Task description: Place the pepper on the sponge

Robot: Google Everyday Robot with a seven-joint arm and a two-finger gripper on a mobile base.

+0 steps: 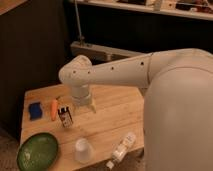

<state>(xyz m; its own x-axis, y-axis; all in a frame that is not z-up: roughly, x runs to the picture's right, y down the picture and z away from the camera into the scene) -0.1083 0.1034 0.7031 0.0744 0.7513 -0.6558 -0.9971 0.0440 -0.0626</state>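
Observation:
An orange pepper (54,109) lies on the wooden table (110,120), just right of the bright-blue sponge (34,110) near the left edge; the two are apart. The gripper (86,106) hangs from the white arm over the table's middle, a short way right of the pepper, its tips well above the tabletop. Nothing shows between its fingers.
A small dark box with a white label (65,117) stands between the pepper and the gripper. A round green plate (37,151) sits at the front left, an upturned clear cup (82,150) beside it, and a white bottle (122,146) lies at the front. The arm's bulky white body fills the right side.

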